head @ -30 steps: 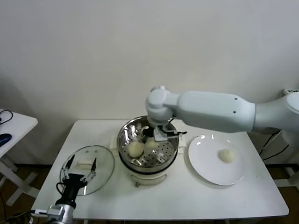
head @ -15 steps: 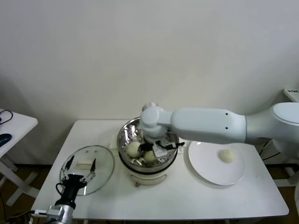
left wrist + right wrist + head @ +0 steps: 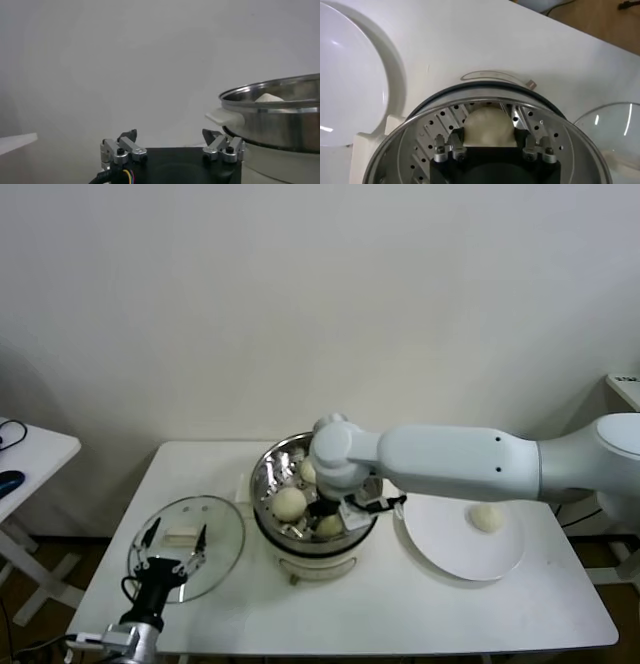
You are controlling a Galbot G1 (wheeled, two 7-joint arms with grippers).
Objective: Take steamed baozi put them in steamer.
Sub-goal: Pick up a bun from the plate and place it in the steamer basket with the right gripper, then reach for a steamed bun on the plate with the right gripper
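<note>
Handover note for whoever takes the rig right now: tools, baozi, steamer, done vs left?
Right tool: inside the steamer, closed on a baozi low over the perforated tray.
Left tool: open, empty, parked over the glass lid.
Done: two baozi already sit in the steamer.
Left: release the held one, then fetch the last baozi from the white plate.

Steamer (image 3: 268,474) — shiny polished steel wall, perforated metal tray inside, matt cream plastic base. Baozi (image 3: 489,127) — smooth matt dough skin. Plate (image 3: 450,544) glossy white. Lid (image 3: 225,534) clear glass, reflective. Table (image 3: 400,604) smooth matt white. Right arm shell (image 3: 450,464) smooth white plastic.
</note>
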